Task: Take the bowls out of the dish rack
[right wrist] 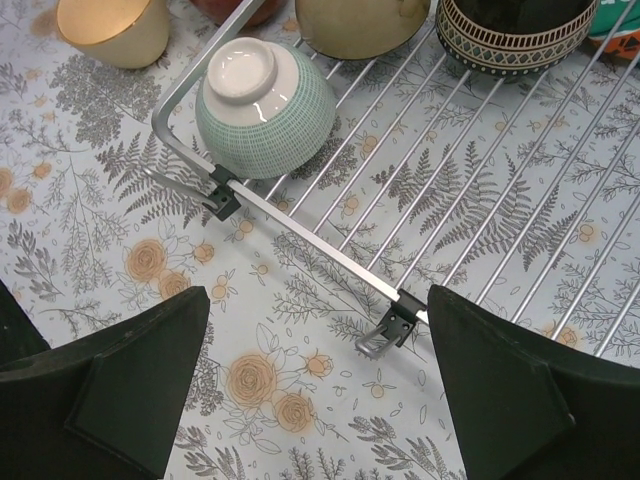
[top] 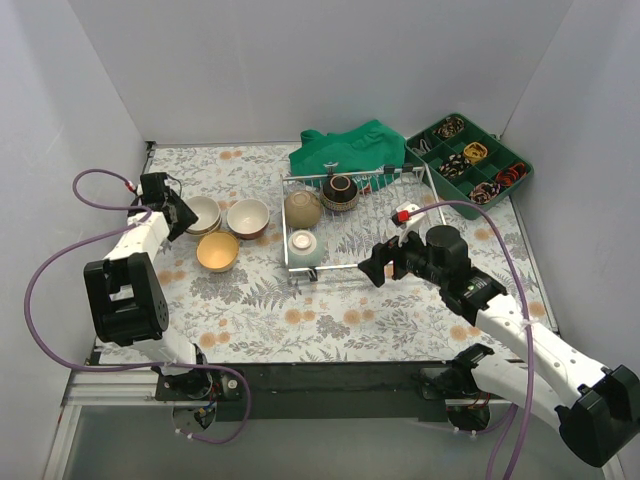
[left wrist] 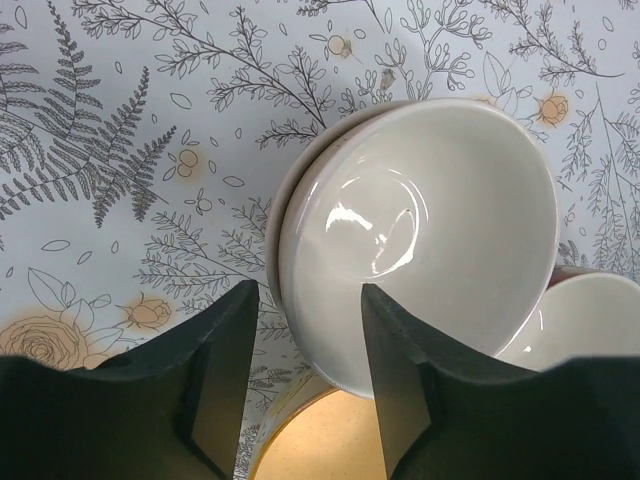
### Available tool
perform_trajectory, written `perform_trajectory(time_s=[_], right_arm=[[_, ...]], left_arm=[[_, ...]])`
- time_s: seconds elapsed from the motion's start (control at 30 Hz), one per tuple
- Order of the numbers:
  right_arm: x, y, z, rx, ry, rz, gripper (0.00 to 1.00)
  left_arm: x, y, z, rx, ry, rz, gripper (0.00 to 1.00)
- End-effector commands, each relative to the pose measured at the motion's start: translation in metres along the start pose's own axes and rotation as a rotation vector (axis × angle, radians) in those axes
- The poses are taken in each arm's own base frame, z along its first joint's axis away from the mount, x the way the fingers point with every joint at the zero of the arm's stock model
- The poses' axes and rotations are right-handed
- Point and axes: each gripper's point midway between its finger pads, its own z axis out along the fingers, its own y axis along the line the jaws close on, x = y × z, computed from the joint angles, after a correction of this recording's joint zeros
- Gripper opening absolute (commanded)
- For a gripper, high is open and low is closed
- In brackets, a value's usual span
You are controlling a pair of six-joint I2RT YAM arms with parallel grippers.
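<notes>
The silver wire dish rack [top: 372,228] holds three bowls: a tan one [top: 302,208], a dark patterned one [top: 340,190] and an upturned green-white one [top: 304,246]. On the table to its left stand stacked white bowls [top: 203,214], a white bowl with a reddish outside [top: 247,217] and a yellow bowl [top: 217,251]. My left gripper [left wrist: 308,330] is open, its fingers straddling the near rim of the top white bowl [left wrist: 430,210]. My right gripper [right wrist: 320,370] is open and empty, just in front of the rack's front rail [right wrist: 330,255], with the green-white bowl [right wrist: 268,95] ahead on the left.
A green cloth [top: 345,148] lies behind the rack. A green compartment tray [top: 470,160] with small items stands at the back right. A small red and white thing [top: 405,213] sits at the rack's back side. White walls enclose the table on three sides.
</notes>
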Motion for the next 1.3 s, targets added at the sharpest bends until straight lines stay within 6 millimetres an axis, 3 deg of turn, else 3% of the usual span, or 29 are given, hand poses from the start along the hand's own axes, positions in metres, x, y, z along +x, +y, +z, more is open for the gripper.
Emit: perform_trajectory(time_s=[0.0, 0.27, 0.43, 0.63, 0.67, 0.8, 0.83, 0.9, 0.93, 1.0, 1.27], right_arm=[[-0.014, 0.000, -0.001, 0.004, -0.013, -0.017, 0.98], [-0.023, -0.019, 0.006, 0.099, 0.013, -0.062, 0.98], [-0.039, -0.034, 0.020, 0.172, 0.018, -0.064, 0.99], [-0.061, -0.050, 0.048, 0.244, -0.017, 0.055, 0.99], [-0.063, -0.051, 0.052, 0.245, -0.022, 0.101, 0.99], [-0.076, -0.069, 0.076, 0.259, -0.041, 0.263, 0.99], [-0.067, -0.070, 0.087, 0.242, -0.007, 0.297, 0.99], [-0.080, -0.077, 0.096, 0.240, -0.031, 0.300, 0.98], [-0.075, -0.081, 0.105, 0.245, -0.016, 0.285, 0.99], [-0.086, -0.086, 0.114, 0.233, -0.035, 0.209, 0.99], [-0.072, -0.112, 0.144, 0.233, 0.069, -0.339, 0.99]], left_arm=[[-0.026, -0.010, -0.022, 0.039, -0.080, 0.013, 0.48], [-0.039, -0.012, -0.054, 0.081, -0.170, 0.018, 0.77], [-0.037, -0.034, -0.078, 0.216, -0.210, 0.028, 0.98], [-0.021, -0.077, -0.117, 0.332, -0.300, 0.215, 0.98], [-0.005, -0.097, -0.126, 0.378, -0.300, 0.290, 0.98], [0.015, -0.121, -0.151, 0.492, -0.337, 0.379, 0.98], [0.015, -0.124, -0.157, 0.512, -0.356, 0.386, 0.98], [0.023, -0.128, -0.160, 0.531, -0.357, 0.413, 0.98], [0.023, -0.130, -0.163, 0.539, -0.364, 0.415, 0.98], [0.023, -0.130, -0.162, 0.539, -0.369, 0.418, 0.98], [0.023, -0.127, -0.158, 0.517, -0.372, 0.412, 0.98]])
